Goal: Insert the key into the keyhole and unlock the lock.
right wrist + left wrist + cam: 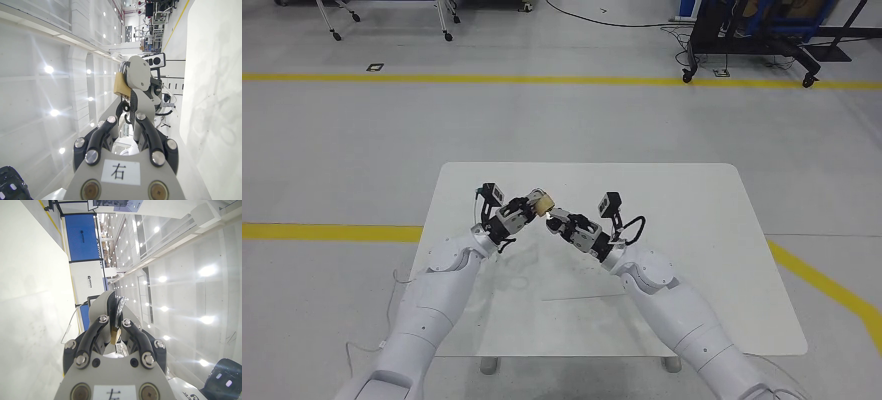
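Key (125, 106), dark-headed, sits pinched in the right gripper (127, 103), its tip at the base of the lock (121, 84). The left gripper (530, 206) clamps the lock. I'd keep the blade square to the keyway and seat it fully before twisting. The lock is a flat-sided brass block with a curved steel shackle (123, 65).

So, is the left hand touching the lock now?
Touching. In the left wrist view the lock sits clamped between the fingers of the left hand; the right wrist view shows a finger pressed on its brass side.
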`<action>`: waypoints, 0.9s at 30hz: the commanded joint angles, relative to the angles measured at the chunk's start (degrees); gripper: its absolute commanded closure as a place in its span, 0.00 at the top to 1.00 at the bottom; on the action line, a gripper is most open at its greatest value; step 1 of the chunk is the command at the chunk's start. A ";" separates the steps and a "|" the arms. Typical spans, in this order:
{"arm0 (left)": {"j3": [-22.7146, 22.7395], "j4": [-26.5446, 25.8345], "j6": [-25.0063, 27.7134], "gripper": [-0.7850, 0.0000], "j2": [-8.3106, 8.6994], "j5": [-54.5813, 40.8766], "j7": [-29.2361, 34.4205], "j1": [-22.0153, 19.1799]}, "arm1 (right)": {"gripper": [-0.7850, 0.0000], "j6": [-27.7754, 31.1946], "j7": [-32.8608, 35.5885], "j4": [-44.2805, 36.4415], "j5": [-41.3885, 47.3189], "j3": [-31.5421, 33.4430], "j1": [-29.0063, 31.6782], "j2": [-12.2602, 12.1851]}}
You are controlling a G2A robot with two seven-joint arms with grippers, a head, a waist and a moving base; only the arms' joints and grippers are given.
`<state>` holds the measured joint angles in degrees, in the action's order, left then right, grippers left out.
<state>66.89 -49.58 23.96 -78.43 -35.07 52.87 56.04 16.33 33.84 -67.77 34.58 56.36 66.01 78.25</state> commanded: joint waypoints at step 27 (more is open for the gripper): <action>0.35 -0.98 14.12 0.00 0.73 7.13 1.59 0.79 | 0.00 -16.11 15.56 4.58 19.39 4.58 -1.45 0.41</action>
<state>67.23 -50.48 37.33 -77.74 -28.26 54.54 56.75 0.44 49.34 -63.35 54.12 60.81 64.64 78.69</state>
